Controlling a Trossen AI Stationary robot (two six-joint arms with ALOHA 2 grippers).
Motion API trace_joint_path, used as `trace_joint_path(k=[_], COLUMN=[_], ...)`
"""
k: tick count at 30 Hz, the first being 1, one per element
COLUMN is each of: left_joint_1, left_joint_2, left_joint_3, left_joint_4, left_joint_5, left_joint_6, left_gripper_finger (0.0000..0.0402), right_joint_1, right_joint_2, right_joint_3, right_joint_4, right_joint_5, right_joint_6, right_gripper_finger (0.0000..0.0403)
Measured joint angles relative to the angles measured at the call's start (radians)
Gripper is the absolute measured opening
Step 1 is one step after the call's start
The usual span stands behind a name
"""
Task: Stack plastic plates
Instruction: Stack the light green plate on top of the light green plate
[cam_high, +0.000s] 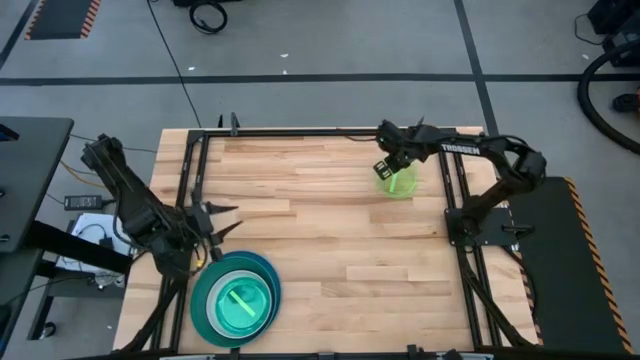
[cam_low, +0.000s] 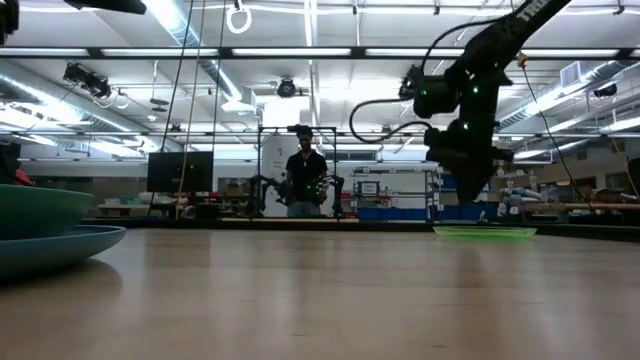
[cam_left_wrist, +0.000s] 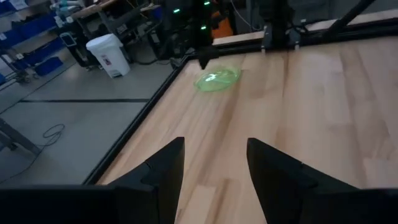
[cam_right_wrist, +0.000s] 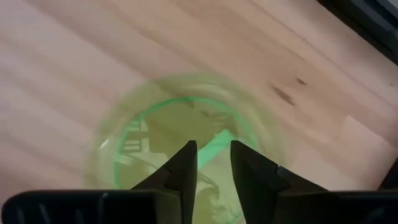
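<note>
Presently, nearest the front edge of the table (cam_high: 330, 290), at about 7 o'clock in the high view, sits the stack (cam_high: 235, 298): large teal and blue plates at the bottom with smaller translucent ones nested on top, a green one uppermost. In the low view only the teal and blue rims show at the near left. The left gripper (cam_high: 222, 222) moves just beyond the stack, at about 9 o'clock, its fingers spread and holding nothing.

Farther off, at about 1 o'clock near the far right corner, lies the one loose lime green plate (cam_high: 397, 183), flat on the wood and well apart from the stack. The right gripper (cam_right_wrist: 213, 163) hangs directly over it, pointing down, fingers parted by a narrow gap with nothing between them. The tips do not touch the plate.

Step in hand, by judgement: let go of the loose plate, just set down, and draw away.

- The plate is thin, shallow and smooth; a pinch at its centre gives no purchase.
- Widen the fingers while rising.
- Rise gently; the plate may skid or flip.
- Keep clear of the left gripper
</note>
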Motion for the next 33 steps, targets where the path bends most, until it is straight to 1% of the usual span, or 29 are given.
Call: trace_joint_path(k=[4,8,11,16,19,22,26,29,33], left_joint_1=[0.003,0.03,0.075,0.194,0.28,0.352,0.418,0.441,0.452], left_joint_2=[0.092,0.185,0.234,0.279,0.293,0.294,0.294,0.294,0.294], left_joint_3=[0.0,0.0,0.0,0.0,0.0,0.0,0.0,0.0,-0.007], left_joint_4=[0.105,0.225,0.351,0.524,0.56,0.579,0.582,0.576,0.577], left_joint_5=[0.021,0.133,0.268,0.553,0.693,0.786,0.892,0.952,0.982], left_joint_6=[0.053,0.137,0.23,0.432,0.527,0.604,0.659,0.679,0.686], left_gripper_finger=[0.0181,0.0181,0.0178,0.0167,0.0159,0.015,0.0142,0.0142,0.0141], right_joint_1=[-0.074,-0.151,-0.193,-0.24,-0.273,-0.292,-0.305,-0.316,-0.331], right_joint_2=[0.03,0.053,0.06,0.061,0.081,0.126,0.178,0.2,0.208], right_joint_3=[0.0,0.024,0.057,0.073,0.073,0.073,0.087,0.087,0.087], right_joint_4=[-0.005,-0.032,-0.051,-0.056,-0.06,-0.059,-0.066,-0.068,-0.083], right_joint_5=[-0.021,-0.068,-0.093,-0.148,-0.173,-0.173,-0.135,-0.158,-0.2], right_joint_6=[-0.022,-0.08,-0.123,-0.188,-0.204,-0.224,-0.252,-0.285,-0.33], right_gripper_finger=[0.0127,0.0155,0.0171,0.0178,0.0177,0.0175,0.0174,0.0174,0.0174])
